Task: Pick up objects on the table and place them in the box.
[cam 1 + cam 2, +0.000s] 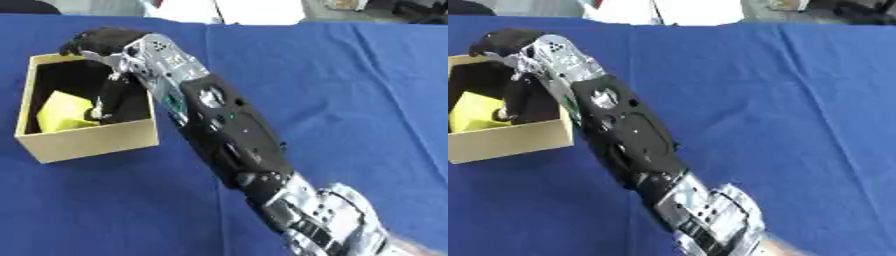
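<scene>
An open cardboard box [96, 142] stands at the left of the blue-covered table. A yellow blocky object [63, 111] lies inside it, against the left wall. My right arm crosses the table from the lower right, and its hand [112, 92] hangs over the box with the fingers pointing left over its rear edge and only the thumb reaching down into it, just right of the yellow object. The fingers look straight and nothing shows between them. The arm hides the box's right rear corner. My left hand shows in neither view.
The blue cloth [350, 100] covers the whole table, with a fold line running down its middle. White sheets [254, 10] lie beyond the far edge. No other loose objects show on the cloth.
</scene>
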Motion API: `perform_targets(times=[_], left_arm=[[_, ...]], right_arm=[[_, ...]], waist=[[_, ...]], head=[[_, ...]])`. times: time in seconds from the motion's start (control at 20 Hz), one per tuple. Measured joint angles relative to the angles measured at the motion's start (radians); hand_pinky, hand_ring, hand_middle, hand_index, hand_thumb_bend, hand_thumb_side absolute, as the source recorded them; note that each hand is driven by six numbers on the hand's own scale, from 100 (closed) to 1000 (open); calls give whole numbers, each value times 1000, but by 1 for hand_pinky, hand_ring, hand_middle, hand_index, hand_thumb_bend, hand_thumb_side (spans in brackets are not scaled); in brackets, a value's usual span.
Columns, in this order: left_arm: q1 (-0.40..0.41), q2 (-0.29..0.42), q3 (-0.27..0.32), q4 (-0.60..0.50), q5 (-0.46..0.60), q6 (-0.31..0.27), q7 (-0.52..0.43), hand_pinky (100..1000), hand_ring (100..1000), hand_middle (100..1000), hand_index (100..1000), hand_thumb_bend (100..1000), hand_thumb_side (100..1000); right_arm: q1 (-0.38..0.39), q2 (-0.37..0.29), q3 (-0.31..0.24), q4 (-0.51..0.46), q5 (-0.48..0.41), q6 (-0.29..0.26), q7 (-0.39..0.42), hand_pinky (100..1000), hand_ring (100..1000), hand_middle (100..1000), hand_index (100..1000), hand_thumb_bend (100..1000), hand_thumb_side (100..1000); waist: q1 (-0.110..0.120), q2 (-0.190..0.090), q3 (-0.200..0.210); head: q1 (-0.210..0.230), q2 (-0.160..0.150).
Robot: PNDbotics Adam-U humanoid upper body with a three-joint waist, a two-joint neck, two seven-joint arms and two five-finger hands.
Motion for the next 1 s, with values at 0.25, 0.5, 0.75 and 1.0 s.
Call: perform_targets(times=[0.25,0.5,0.75,1.0], left_arm=[[0,0,0,0,0,0,0,892,801,674,613,152,872],[1,0,0,0,0,0,1,892,801,674,613,154,872],[6,0,1,0,-3,0,4,892,801,675,613,154,872],[8,1,7,0,-6,-2,9,892,802,675,613,151,871]], right_arm=[[1,-4,-9,-15,0,-4,-9,856,922,881,976,424,306],[1,-67,-15,-120,-110,6,-28,799,872,846,906,100,230],[38,-206,-26,-273,-305,77,-84,759,834,807,857,100,306],[121,-388,-48,-363,-471,136,-106,763,841,815,861,100,334]], waist=[[0,0,-3],[0,0,-12],[0,0,-27],[3,0,-37]], head=[[1,0],[7,0],[22,0],[37,0]])
